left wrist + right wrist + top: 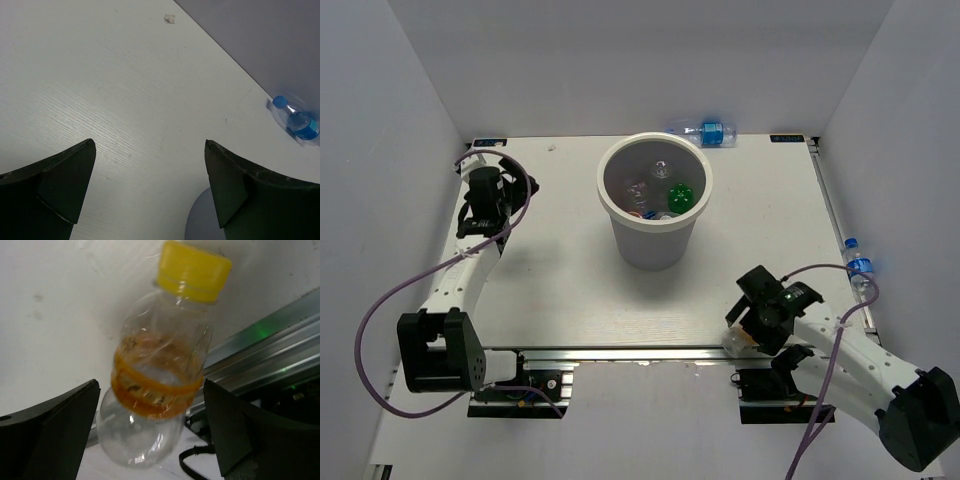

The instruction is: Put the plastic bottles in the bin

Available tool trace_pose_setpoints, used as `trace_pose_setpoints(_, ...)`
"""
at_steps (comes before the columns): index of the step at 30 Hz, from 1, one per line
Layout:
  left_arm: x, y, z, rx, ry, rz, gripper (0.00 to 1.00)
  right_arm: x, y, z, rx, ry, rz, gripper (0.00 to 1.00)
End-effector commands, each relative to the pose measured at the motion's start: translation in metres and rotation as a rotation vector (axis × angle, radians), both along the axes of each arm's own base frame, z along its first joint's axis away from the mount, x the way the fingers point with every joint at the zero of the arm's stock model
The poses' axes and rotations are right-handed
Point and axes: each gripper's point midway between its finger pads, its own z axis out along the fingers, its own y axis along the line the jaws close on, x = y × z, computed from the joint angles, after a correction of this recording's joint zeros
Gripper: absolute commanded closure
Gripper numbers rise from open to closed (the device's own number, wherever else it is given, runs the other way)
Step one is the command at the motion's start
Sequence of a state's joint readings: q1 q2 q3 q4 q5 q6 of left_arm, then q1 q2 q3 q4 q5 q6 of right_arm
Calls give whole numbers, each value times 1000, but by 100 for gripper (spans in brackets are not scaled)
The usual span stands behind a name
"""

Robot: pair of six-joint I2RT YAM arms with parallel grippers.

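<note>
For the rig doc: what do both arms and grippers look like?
Left arm and right arm: white links, black joints and bases, looping purple cables. Right wrist shows a green light. Fingers are black, wedge-shaped.

The left arm [460,282] stretches forward, left gripper [150,180] pointing mostly forward with fingers [57,187] wide apart; the right arm [850,352] angles inward, right gripper [754,312] also spread wide.

White table [570,290] — bin [655,245], far bottle [705,132], right-edge bottle [858,265]
</note>
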State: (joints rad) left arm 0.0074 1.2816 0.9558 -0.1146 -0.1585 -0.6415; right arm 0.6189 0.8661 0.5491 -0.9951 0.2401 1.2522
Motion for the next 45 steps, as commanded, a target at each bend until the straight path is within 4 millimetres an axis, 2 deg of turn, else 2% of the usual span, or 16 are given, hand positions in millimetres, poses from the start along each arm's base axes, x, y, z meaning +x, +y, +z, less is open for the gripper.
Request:
trace_pose_setpoints(1,7,8,-6,-29,6,9,2,10,22,-17,128,-16,-41,11)
trace_pose_setpoints(4,8,10,-11,-48,19,6,2,32,31,-27,165,-115,-9,37)
trace_pose_setpoints(5,9,10,-14,-48,29,2,2,41,31,-23,153,-150,8,59)
trace_pose_setpoints(8,8,11,-10,-46,26,8,2,88,37,30,75,-356,191,70)
trace_pose_setpoints(9,7,10,-9,-48,23,0,2,114,45,77,65,-476,242,72)
trace_pose_setpoints(12,5,9,2,-46,-9,-6,2,134,28,139,-88,-588,327,74)
trace_pose_setpoints(13,5,7,4,-49,-20,-12,2,149,29,191,-80,-720,300,74)
trace_pose_setpoints(16,5,-4,13,-66,-53,-78,2,167,20,274,-126,-981,283,73)
trace_pose_setpoints(19,3,-5,26,-48,-61,-95,2,175,43,355,-71,-1288,406,71)
trace_pose_setpoints(22,-3,0,33,-34,-74,-71,2,197,96,399,-43,-1363,669,61)
trace_pose_setpoints(25,-6,0,33,-34,-80,-64,2,226,145,391,-38,-1242,915,52)
trace_pose_setpoints(28,-9,5,29,-26,-54,-40,2,252,169,358,-85,-1119,1048,44)
trace_pose_setpoints(33,-9,6,30,-20,-42,-35,2,260,190,347,-115,-1092,1184,19)
trace_pose_setpoints(34,-8,6,32,-22,-47,-35,2,257,191,337,-122,-1052,1210,11)
trace_pose_setpoints(36,-7,4,35,-30,-59,-44,2,257,186,333,-155,-1032,1219,11)
trace_pose_setpoints(45,1,-16,41,-83,-92,-146,2,268,113,374,-339,-1099,975,11)
